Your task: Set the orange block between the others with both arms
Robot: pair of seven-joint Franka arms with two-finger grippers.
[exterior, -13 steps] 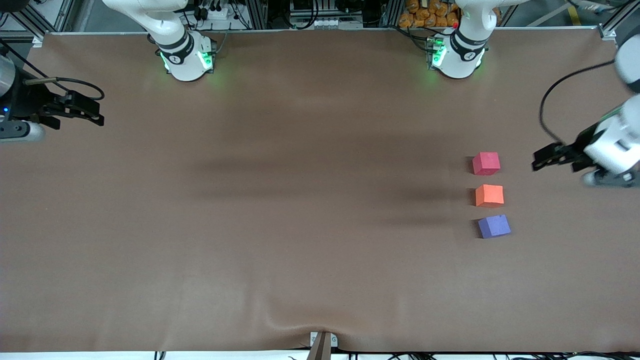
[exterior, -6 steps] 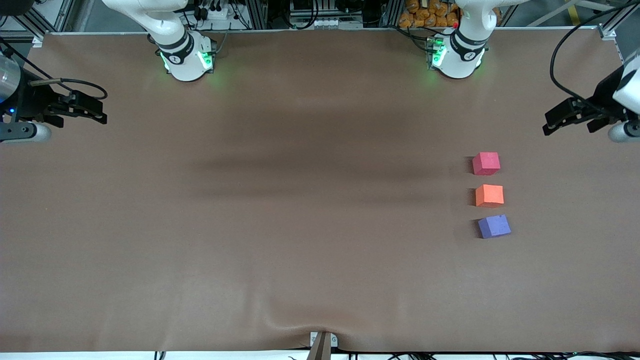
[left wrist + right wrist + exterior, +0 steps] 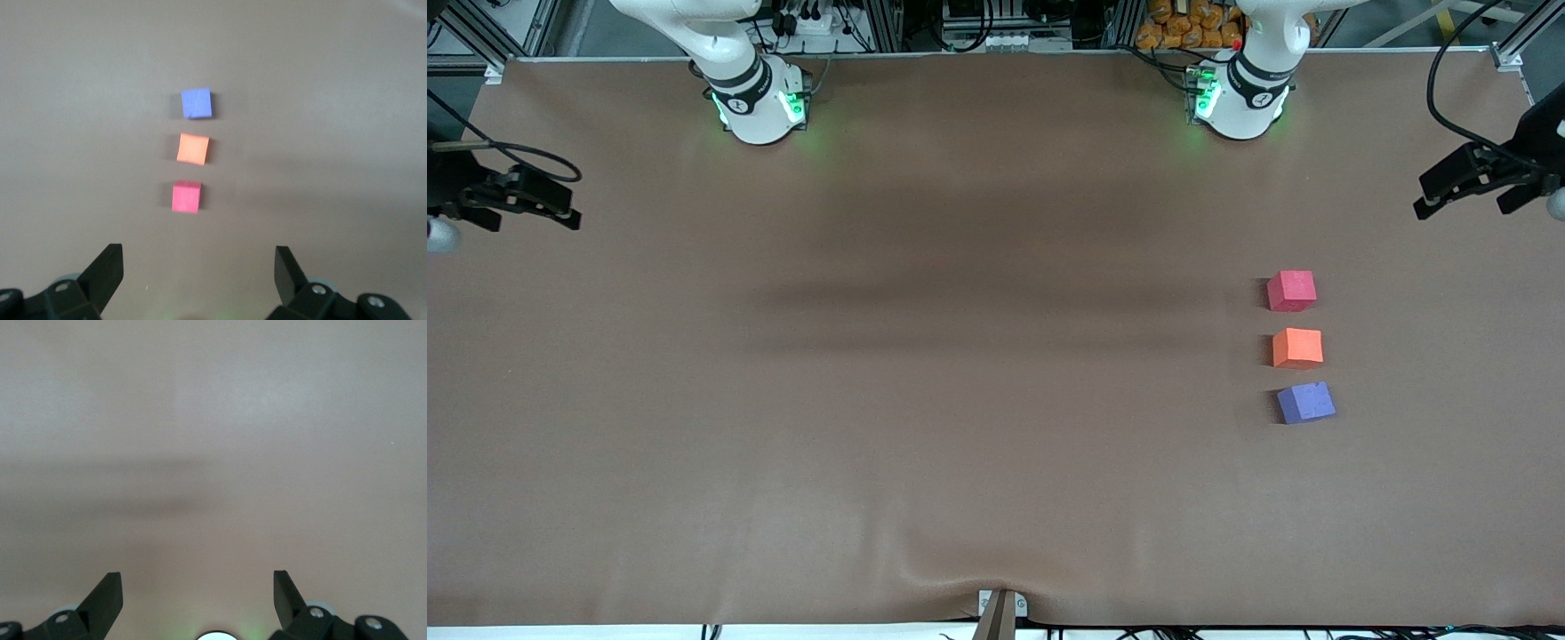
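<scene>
Both arms are cut off by the front view's edges: only the bases, the first links and the tool ends show, with the wrists out of frame. Left tool [image 3: 1427, 206] hangs over the bench [image 3: 960, 356] at the left arm's end, pointing almost straight down, empty, fingers [image 3: 107, 267] spread wide apart in the left wrist view. Right tool [image 3: 569, 213] hangs over the right arm's end of the bench, also pointing almost straight down, empty, its fingers [image 3: 107, 590] likewise spread wide. The right wrist view shows only bare bench surface and soft shadows.

Orange block [image 3: 1297, 347] sits on the bench toward the left arm's end, in a straight row between the other two. Pinkish-red block [image 3: 1291, 290] is farther from the front camera, purple-blue block [image 3: 1305, 402] nearer. Small gaps separate all three, none touching. The purple-blue one is turned a little off the line of the others.

The left wrist view shows the same row: purple-blue block [image 3: 197, 103], orange block [image 3: 193, 148], pinkish-red block [image 3: 186, 197], all well apart from the left tool's fingers. Neither tool touches a block.

A small metal bracket [image 3: 1000, 609] shows at the bench's near edge, partly cut off by the frame.
</scene>
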